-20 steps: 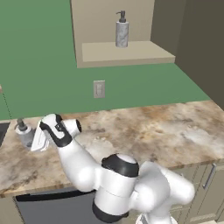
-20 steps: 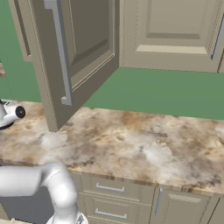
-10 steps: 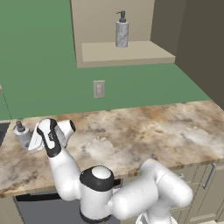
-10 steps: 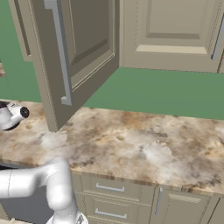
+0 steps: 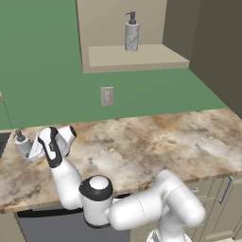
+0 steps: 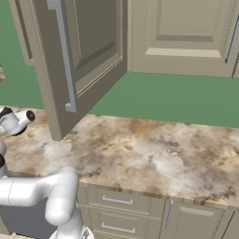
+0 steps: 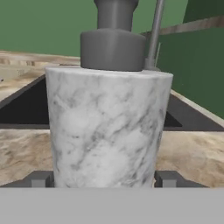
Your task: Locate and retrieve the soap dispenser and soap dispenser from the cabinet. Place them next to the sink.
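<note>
One soap dispenser (image 5: 131, 33), marbled grey-white with a dark pump, stands upright on the shelf board of the open cabinet (image 5: 137, 57). A second, alike soap dispenser (image 5: 21, 144) stands on the counter at the far left, beside the sink (image 5: 2, 142). My gripper (image 5: 34, 149) reaches it from the right. In the hand view this soap dispenser (image 7: 107, 127) stands between my fingertips (image 7: 41, 179), which press its two sides. My gripper (image 7: 105, 180) is shut on it. Behind it lie the dark sink basin (image 7: 26, 107) and a faucet (image 7: 155, 35).
The marbled counter (image 5: 156, 142) stretches to the right of my arm. A wall outlet (image 5: 107, 96) sits below the cabinet. The cabinet door (image 6: 79, 60) hangs open over the counter. Drawers and low cupboards (image 6: 116, 210) run under the counter edge.
My arm's elbow has swung left and lower while the hand stayed by the left bottle. That bottle has shifted a little to the left on the counter.
</note>
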